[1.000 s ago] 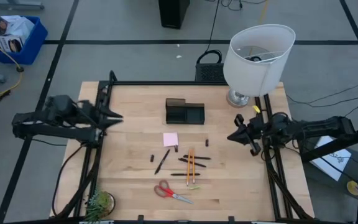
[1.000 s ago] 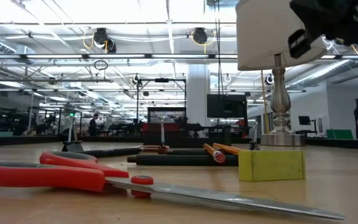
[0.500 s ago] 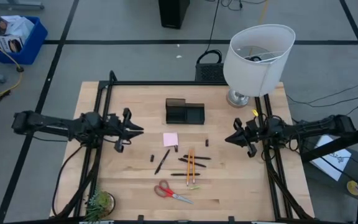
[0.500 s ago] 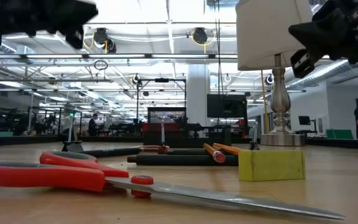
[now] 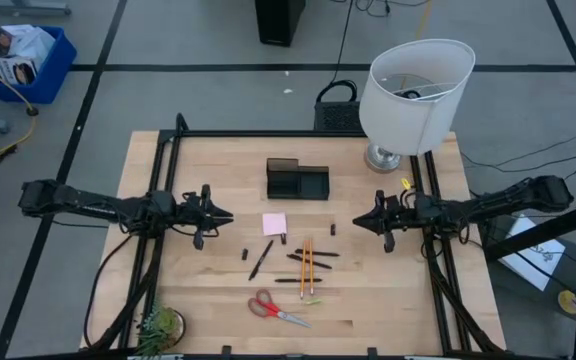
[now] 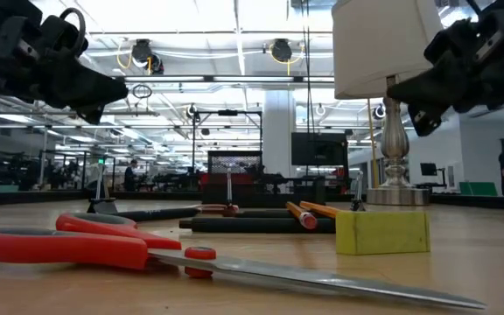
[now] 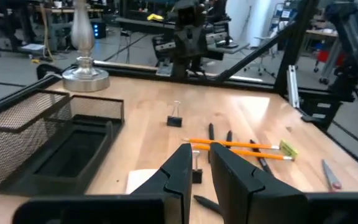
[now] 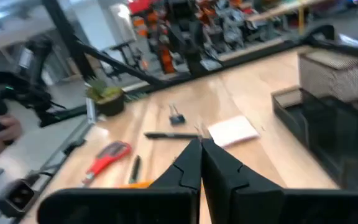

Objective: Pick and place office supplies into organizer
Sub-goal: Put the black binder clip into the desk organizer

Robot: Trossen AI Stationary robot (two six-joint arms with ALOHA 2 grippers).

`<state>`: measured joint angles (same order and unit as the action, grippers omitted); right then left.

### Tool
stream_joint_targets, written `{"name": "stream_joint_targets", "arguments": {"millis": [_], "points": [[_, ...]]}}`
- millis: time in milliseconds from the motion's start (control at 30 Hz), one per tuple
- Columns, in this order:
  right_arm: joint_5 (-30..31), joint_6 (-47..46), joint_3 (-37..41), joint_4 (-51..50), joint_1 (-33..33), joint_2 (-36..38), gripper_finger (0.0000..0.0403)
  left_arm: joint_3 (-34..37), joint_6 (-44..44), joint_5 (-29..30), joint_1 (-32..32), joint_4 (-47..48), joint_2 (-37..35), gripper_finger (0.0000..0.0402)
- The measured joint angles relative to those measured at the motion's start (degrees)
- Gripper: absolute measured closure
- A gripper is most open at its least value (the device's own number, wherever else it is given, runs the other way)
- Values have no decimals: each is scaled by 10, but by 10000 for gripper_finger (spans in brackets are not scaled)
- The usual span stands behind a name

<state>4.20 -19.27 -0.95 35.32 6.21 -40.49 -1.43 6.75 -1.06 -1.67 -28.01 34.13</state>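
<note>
- The red-handled scissors [image 5: 277,310] lie nearest the front edge of the tabletop [image 5: 368,290], unmoved since the earlier frames; in the low view their handles run out of the picture at the left.
- Just behind them lie the two orange-yellow pencils [image 5: 307,266] side by side, with thin black pens [image 5: 261,259] crossing and flanking them near the middle of the tabletop, all as before.
- The pink sticky-note pad [image 5: 274,224] sits toward the centre, apart from the pens, untouched.
- The left gripper [image 5: 227,214] has reached farther in from the left edge than a second ago, when it was drawn back at the frame rail; it hangs above the wood beside the pad, fingers [image 7: 179,171] nearly together with a thin gap, holding nothing.
- The right gripper [image 5: 357,222] has likewise pushed inward from the right edge; its fingers are pressed together and empty.
- The black organizer [image 5: 297,180] stands toward the back edge, centred, its taller cup on the left, nothing visible inside.
- The tiny dark bits [image 5: 332,229] are too small to identify from above; the left wrist view suggests binder clips.
- The lamp [image 5: 415,92] at the back right corner hides the wood beneath its shade.
</note>
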Motion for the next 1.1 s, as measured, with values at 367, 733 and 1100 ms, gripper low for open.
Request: {"name": "stream_joint_targets", "arguments": {"millis": [367, 733, 1100], "points": [[157, 5, -96, 6, 131, -142, 377, 0, -17, -29, 0, 6, 0, 339], [228, 83, -172, 0, 157, -234, 378, -1, -39, -65, 0, 42, -1, 339], [227, 84, -197, 13, 191, -268, 286, -1, -23, -64, 2, 45, -47, 339]]}}
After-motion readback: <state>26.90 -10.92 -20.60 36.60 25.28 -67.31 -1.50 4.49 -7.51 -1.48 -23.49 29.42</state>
